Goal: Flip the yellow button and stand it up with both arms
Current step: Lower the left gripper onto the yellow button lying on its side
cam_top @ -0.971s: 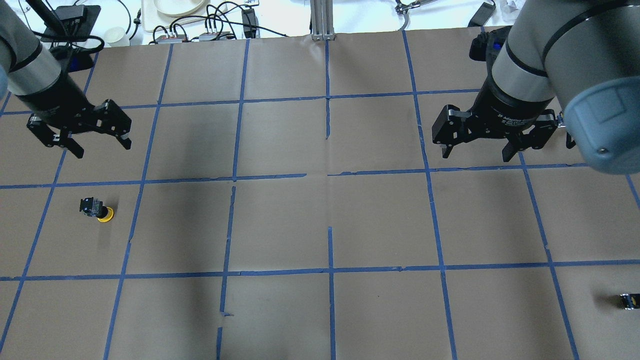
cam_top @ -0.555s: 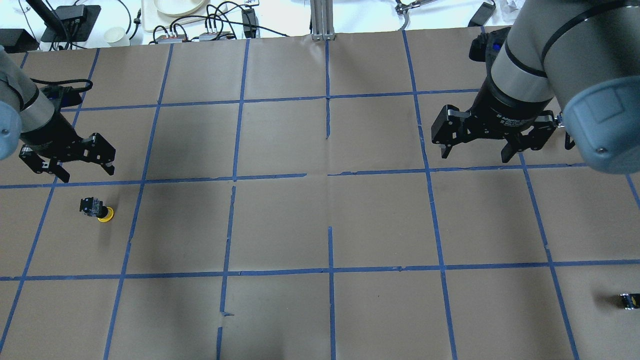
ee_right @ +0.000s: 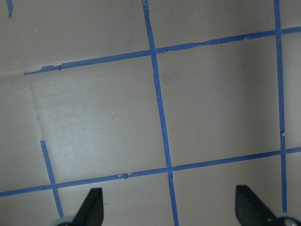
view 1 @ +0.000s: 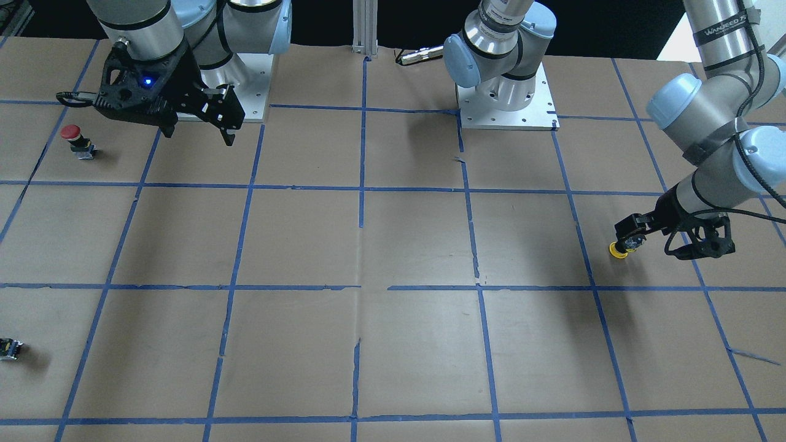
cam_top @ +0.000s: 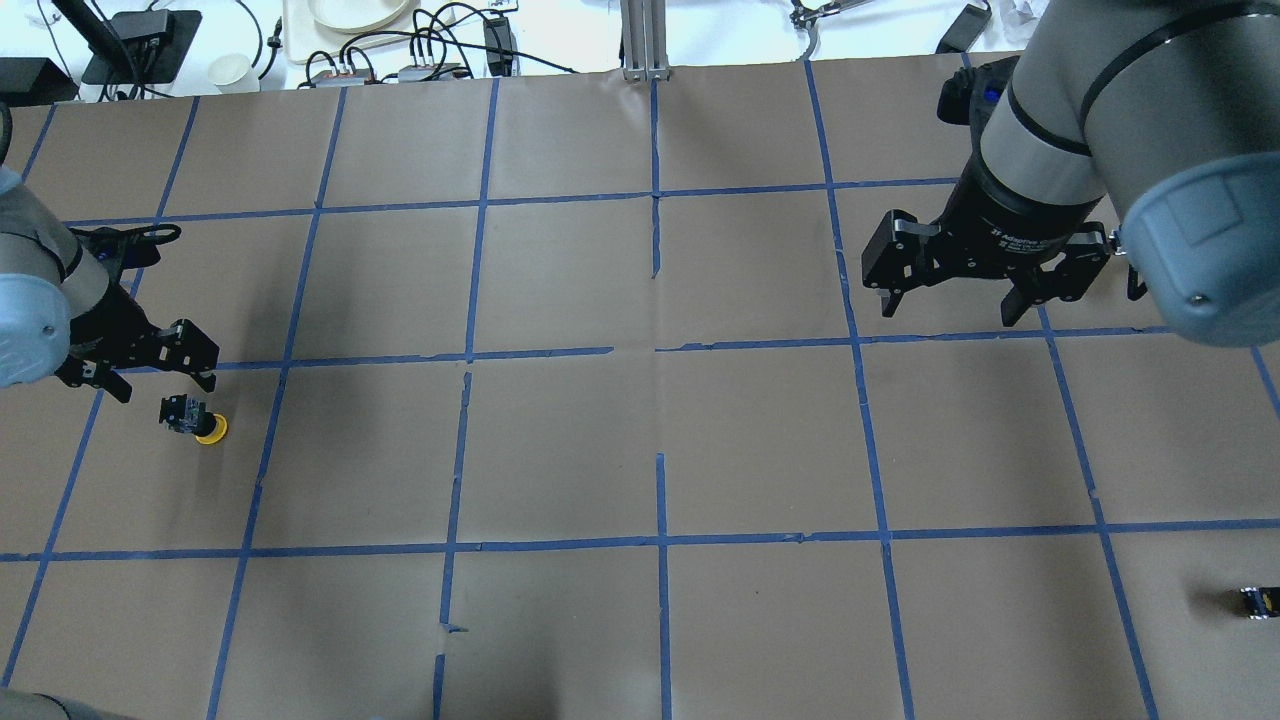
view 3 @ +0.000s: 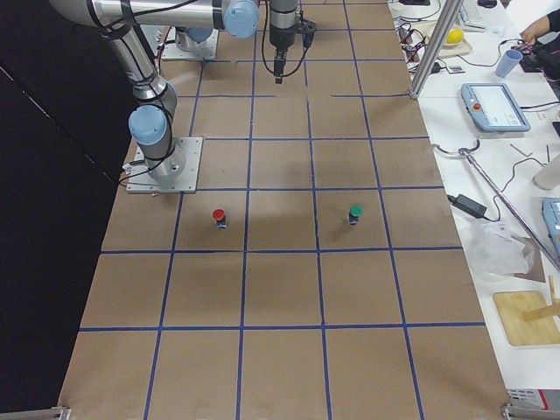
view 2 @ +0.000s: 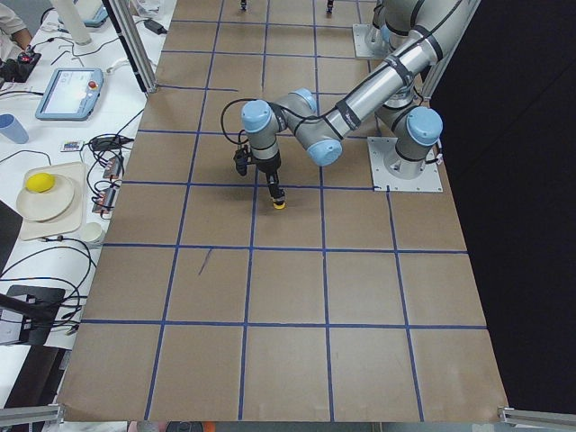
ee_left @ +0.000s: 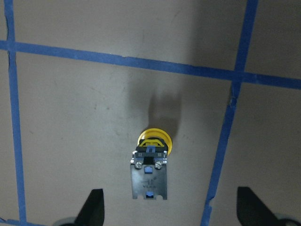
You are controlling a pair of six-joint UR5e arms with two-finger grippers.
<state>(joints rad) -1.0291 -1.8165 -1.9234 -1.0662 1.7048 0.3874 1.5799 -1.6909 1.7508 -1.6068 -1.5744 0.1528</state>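
Observation:
The yellow button (cam_top: 196, 418) rests on the brown paper table at the left, yellow cap against the table and black-grey body up. It also shows in the front view (view 1: 622, 247) and in the left side view (view 2: 279, 200). My left gripper (cam_top: 163, 386) is open and empty, just behind the button and above it. In the left wrist view the button (ee_left: 150, 165) lies between the spread fingertips (ee_left: 94, 208). My right gripper (cam_top: 950, 310) is open and empty, high over the right half of the table, far from the button; its wrist view shows bare paper and blue tape.
A red-capped button (view 1: 75, 137) stands near the right arm's base side, and a green-capped one (view 3: 354, 213) well away from it. A tiny dark part with a yellow spot (cam_top: 1258, 602) lies at the right edge. Cables and boxes (cam_top: 400, 50) lie beyond the far edge.
My left gripper has moved down the overhead view and lower, from well behind the yellow button to just behind it, staying open. The right arm and the button have not moved.

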